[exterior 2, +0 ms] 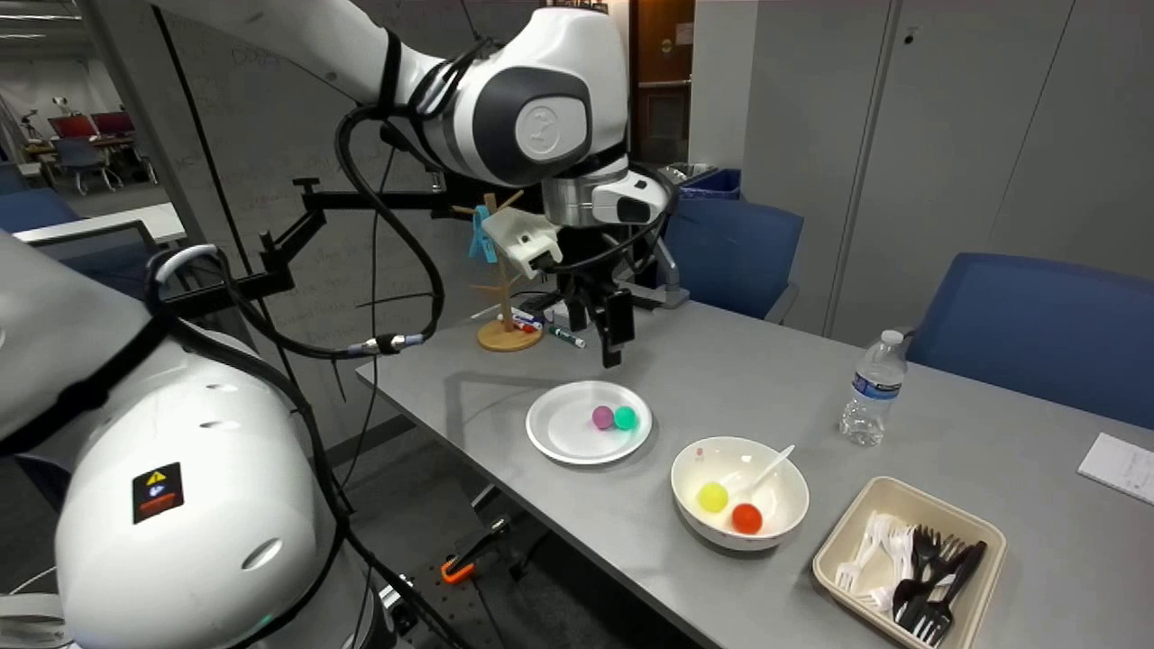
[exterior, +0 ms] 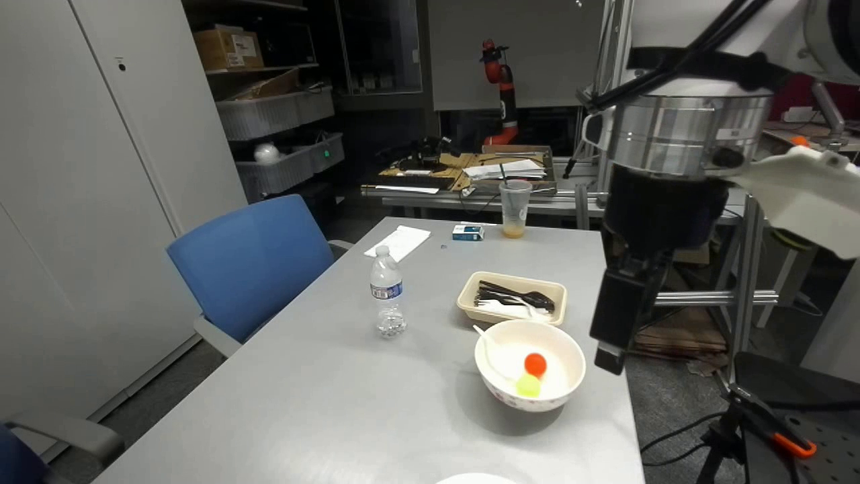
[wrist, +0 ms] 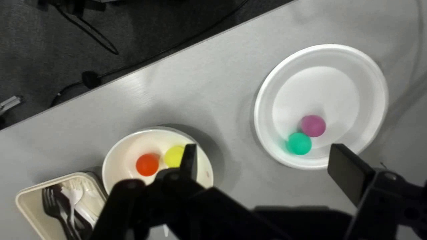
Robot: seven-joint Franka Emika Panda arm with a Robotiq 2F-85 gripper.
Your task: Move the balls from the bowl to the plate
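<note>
The plate (exterior 2: 570, 437) lay on the table (exterior 2: 766, 388), left of the bowl (exterior 2: 721, 464) as I saw it in an exterior view, the two apart; two balls (exterior 2: 625, 417) rested on the plate, touching, and two more balls (exterior 2: 746, 518) in the bowl, side by side, with a utensil (exterior 2: 773, 466) reaching over the rim; nearer me, right of the bowl, was the tray (exterior 2: 938, 512), cutlery (exterior 2: 936, 577) in it; the bottle (exterior 2: 872, 389) stood behind bowl and tray; behind the plate, to the left, was the stand (exterior 2: 501, 340), markers (exterior 2: 566, 336) beside it; chairs (exterior 2: 1037, 333) stood beyond the table; the gripper (exterior 2: 595, 346) hung above the table.
</note>
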